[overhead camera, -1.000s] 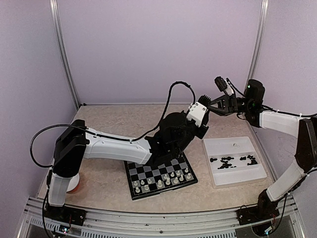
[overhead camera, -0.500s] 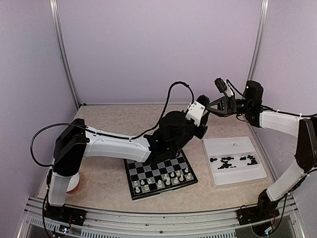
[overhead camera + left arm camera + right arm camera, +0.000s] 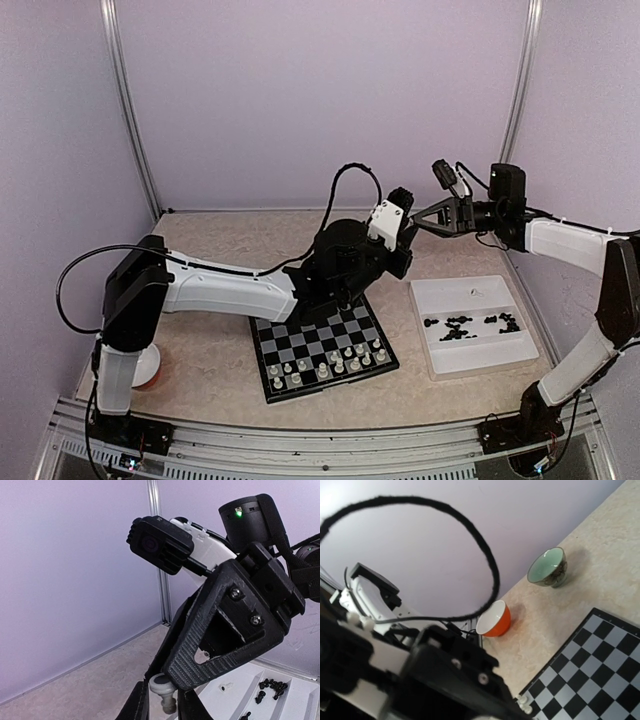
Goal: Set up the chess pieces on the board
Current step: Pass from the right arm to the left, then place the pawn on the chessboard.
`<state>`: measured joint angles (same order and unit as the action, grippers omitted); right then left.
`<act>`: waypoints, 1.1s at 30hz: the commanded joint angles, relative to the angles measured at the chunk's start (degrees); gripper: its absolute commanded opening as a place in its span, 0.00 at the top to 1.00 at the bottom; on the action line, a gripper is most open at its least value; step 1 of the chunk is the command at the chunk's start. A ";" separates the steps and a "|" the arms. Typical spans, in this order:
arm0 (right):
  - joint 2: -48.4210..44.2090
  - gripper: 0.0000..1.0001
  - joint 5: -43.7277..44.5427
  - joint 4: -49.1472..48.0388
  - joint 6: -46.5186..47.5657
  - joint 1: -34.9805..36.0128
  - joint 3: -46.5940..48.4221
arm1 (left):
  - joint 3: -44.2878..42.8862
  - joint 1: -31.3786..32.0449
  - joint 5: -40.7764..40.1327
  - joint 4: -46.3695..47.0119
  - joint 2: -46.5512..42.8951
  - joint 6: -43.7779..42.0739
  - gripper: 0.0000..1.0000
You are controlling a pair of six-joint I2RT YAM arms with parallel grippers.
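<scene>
Both arms reach high over the table [image 3: 220, 250], tips meeting. The left gripper [image 3: 164, 707] is closing around a cream-white chess piece [image 3: 164, 687]. The right gripper [image 3: 170, 672] holds its base. The board [image 3: 300, 345] lies below.

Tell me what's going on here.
Both arms meet in mid-air. A cream-white chess piece sits between the jaws of the left gripper, with the tips of the right gripper at its base, apparently a handover. Other cream-white pieces stand on the chessboard, in its near rows; the black pieces lie in the white tray.
</scene>
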<state>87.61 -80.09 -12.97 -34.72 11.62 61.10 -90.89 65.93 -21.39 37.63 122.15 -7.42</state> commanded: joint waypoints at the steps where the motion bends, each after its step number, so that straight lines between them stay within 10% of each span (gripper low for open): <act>1: -0.89 0.77 0.86 3.77 3.26 0.86 1.77 | 0.63 -0.48 2.02 1.72 -5.19 2.41 0.80; 14: -1.78 0.62 2.66 17.95 16.92 -2.04 5.40 | 9.00 -3.77 8.35 -5.93 -12.29 9.76 0.86; 25: 1.21 0.62 5.00 31.11 29.63 -2.43 11.24 | 16.95 -7.78 32.63 -0.95 -18.96 20.04 0.84; 33: 0.54 0.63 10.84 40.34 40.92 -1.51 12.86 | 5.50 -11.64 36.19 -39.89 -20.07 21.12 0.85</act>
<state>88.62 -73.08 20.71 -1.52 9.58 72.60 -80.14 57.08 9.82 19.77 104.81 12.23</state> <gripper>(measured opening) 0.374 0.154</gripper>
